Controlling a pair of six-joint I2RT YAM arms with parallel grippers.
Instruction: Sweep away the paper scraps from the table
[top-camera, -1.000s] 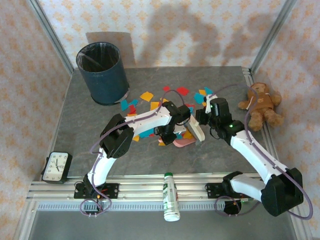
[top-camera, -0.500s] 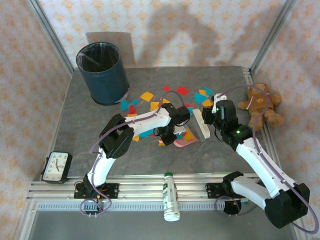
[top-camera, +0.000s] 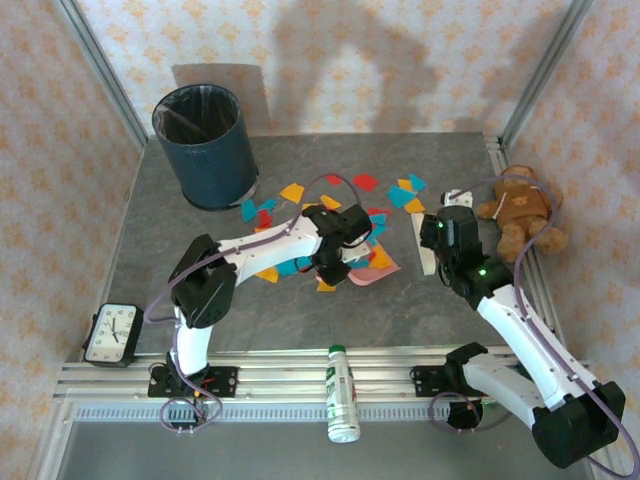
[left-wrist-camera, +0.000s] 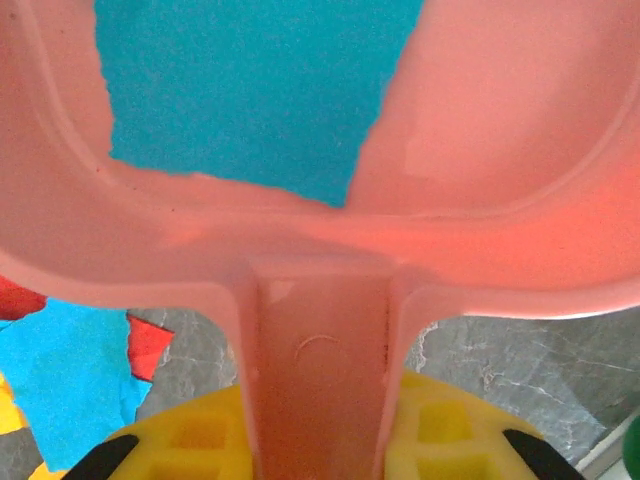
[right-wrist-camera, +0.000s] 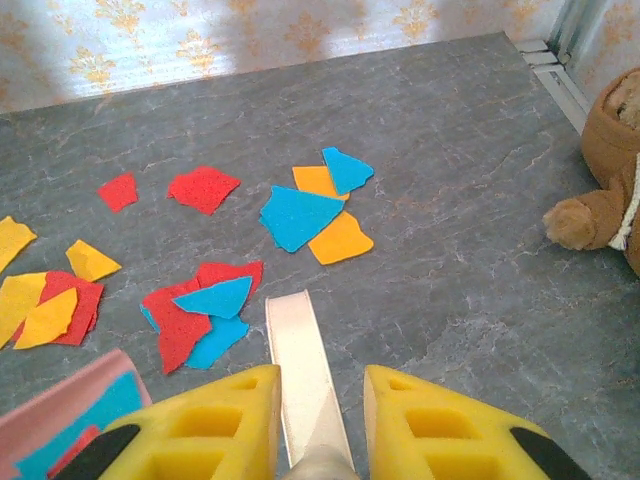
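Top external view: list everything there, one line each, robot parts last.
paper scraps: dozens; red, orange, yellow, teal; middle of table, toward the far side
dustpan: one, pink; among the scraps, handle in left gripper
flat tool: one, white; in right gripper
bin: one, dark blue; far left corner
clock: one, black, white face; near left edge
bottle: one, white and green; lying on near rail
teddy bear: one, brown; far right edge
table: one, dark grey
left gripper: yellow fingers, shut on dustpan
right gripper: yellow fingers, shut on flat tool
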